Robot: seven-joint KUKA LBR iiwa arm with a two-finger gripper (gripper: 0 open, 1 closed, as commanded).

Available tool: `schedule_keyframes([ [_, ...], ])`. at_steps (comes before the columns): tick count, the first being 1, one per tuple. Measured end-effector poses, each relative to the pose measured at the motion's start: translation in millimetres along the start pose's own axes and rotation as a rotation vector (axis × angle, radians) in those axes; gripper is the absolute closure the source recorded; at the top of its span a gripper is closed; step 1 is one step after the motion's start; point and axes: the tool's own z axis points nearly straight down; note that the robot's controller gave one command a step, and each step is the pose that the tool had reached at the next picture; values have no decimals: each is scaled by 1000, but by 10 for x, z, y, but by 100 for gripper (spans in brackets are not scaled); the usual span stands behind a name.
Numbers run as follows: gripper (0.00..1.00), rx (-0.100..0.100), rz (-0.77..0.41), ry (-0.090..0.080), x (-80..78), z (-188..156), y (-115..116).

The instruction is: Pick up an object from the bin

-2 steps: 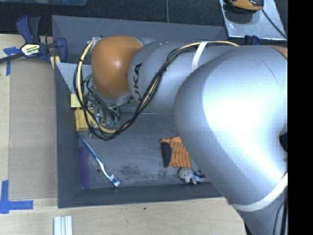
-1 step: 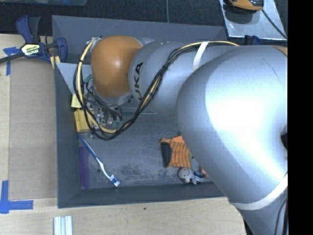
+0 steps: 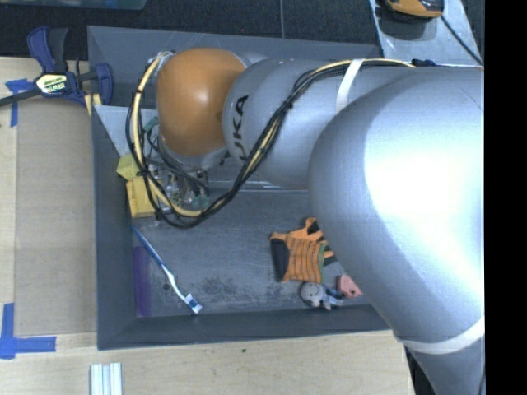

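The arm (image 3: 395, 179) is bulky and spans the far and right parts of the bin (image 3: 230, 257). Its end effector (image 3: 179, 189) sits low in the far left corner, under the orange cover and a tangle of cables. Whether it is released or clenched I cannot tell.

The main risk, as I judge it, is the corner itself. The left wall is close, so a descent could scrape it or jam the yellow block (image 3: 138, 196) against it instead of taking it. A loose cable loop could also snag the block.

The block lies just left of the end effector, by the left wall, and is the nearest thing. The striped toy (image 3: 300, 253) lies well apart to the right, and the blue toothbrush (image 3: 167, 274) lies nearer the front, slanting along the floor.
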Motion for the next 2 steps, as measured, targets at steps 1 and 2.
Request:
schedule_keyframes([
  [1, 100, 1, 5, 5, 6, -359, -3],
  [2, 100, 1, -4, -3, -14, -711, 1],
])
